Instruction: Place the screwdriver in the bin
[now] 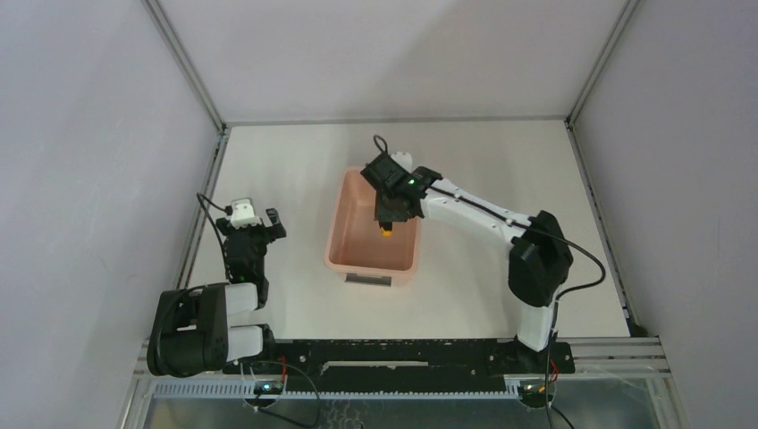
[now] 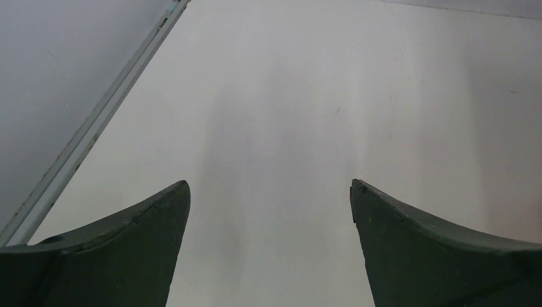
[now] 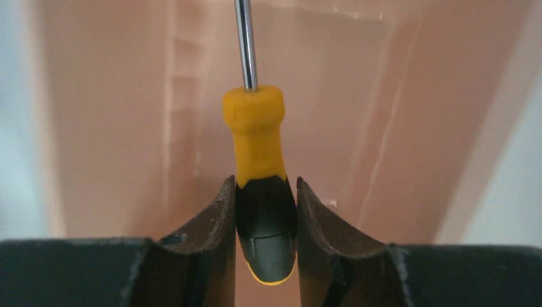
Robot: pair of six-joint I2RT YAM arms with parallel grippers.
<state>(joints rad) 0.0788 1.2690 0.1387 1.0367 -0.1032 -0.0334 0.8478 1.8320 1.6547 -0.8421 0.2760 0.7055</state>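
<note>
The pale pink bin (image 1: 349,253) stands in the middle of the table. My right gripper (image 1: 388,217) hangs over the bin's far half, shut on the screwdriver (image 1: 386,229). In the right wrist view the two dark fingers clamp the black part of the handle (image 3: 265,220); the orange-yellow part and the thin metal shaft (image 3: 245,45) point away over the bin's pink floor (image 3: 108,128). My left gripper (image 1: 254,219) is at the table's left side, far from the bin. In the left wrist view its fingers (image 2: 147,243) stand wide apart with only bare table between them.
A metal frame rail (image 1: 202,210) runs along the table's left edge, close to my left gripper; it also shows in the left wrist view (image 2: 96,121). Grey walls enclose the table at the back and sides. A dark grey handle tab (image 1: 368,280) marks the bin's near end.
</note>
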